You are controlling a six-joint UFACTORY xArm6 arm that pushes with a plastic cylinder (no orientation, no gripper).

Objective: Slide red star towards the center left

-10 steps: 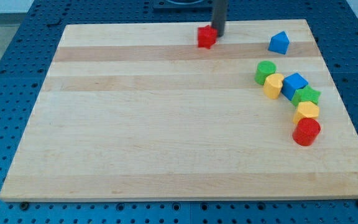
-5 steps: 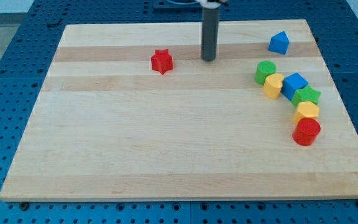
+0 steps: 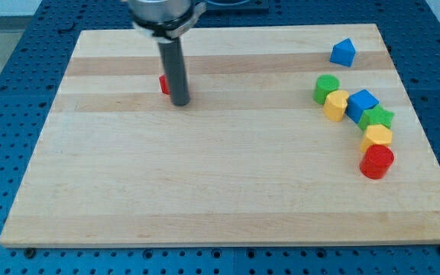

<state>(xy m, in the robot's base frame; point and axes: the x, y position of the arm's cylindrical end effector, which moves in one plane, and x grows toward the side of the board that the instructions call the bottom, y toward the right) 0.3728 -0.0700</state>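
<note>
Board: wooden board (image 3: 205,183) lying on blue pegboard (image 3: 6,69).
Tip: my tip (image 3: 180,102) is resting on the board's upper left part — a bare rod, no jaws to open or close.
Red star: red star (image 3: 163,84) is peeking out just left of the rod, mostly hidden behind it.
Others: blue block (image 3: 343,52) and a curved cluster — green block (image 3: 326,87) down to red cylinder (image 3: 376,162) — are sitting well apart, far right of the tip.

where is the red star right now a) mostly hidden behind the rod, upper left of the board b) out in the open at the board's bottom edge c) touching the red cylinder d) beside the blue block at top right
a: only a red sliver of the red star shows at the view's left of the rod, with my tip just at its right, in the upper left part of the board.
</note>
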